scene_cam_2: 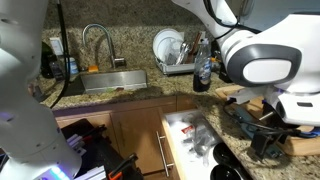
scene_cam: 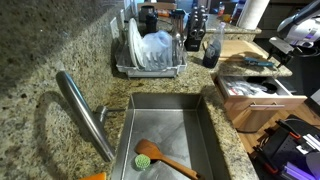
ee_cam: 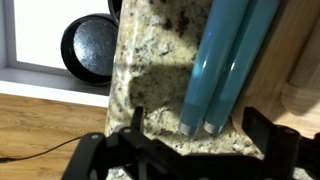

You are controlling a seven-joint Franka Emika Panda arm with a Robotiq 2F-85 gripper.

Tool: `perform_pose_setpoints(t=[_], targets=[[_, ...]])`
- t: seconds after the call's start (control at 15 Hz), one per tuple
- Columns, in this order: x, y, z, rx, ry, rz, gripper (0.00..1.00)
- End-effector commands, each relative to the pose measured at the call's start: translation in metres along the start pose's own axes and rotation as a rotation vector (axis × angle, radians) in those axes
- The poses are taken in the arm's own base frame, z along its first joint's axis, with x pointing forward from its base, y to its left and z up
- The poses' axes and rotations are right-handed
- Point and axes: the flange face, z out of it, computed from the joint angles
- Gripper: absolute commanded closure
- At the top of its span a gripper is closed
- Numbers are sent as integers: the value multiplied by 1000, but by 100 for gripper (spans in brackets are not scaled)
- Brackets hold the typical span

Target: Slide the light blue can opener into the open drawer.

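The light blue can opener (ee_cam: 225, 65) lies on the granite counter in the wrist view, its two handle ends pointing toward me. My gripper (ee_cam: 200, 135) is open, with a dark finger on each side of the handle ends and not touching them. In an exterior view the can opener (scene_cam: 256, 62) lies on the counter just behind the open drawer (scene_cam: 255, 92), with the gripper (scene_cam: 283, 50) over it. In an exterior view the gripper (scene_cam_2: 262, 128) sits low on the counter beside the drawer (scene_cam_2: 195, 140). The drawer's white tray holds utensils.
A steel sink (scene_cam: 205, 130) holds a green-headed brush (scene_cam: 150, 155), with a faucet (scene_cam: 85, 110) beside it. A dish rack (scene_cam: 150, 62) and a dark bottle (scene_cam: 212, 48) stand at the back. A black round object (ee_cam: 88, 47) lies in the drawer near the counter edge.
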Motion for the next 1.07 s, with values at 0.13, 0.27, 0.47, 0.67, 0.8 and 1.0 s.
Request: perform_pose_setpoints(t=[0.13, 0.27, 0.47, 0.67, 0.8, 1.0], targets=[[-1, -1, 1, 2, -21, 12, 34], [-2, -1, 2, 2, -30, 14, 48], [-2, -6, 0, 13, -28, 17, 68], [-2, -7, 0, 12, -32, 25, 89], [-4, -6, 1, -10, -55, 38, 97], [-27, 0, 3, -143, -140, -24, 94]])
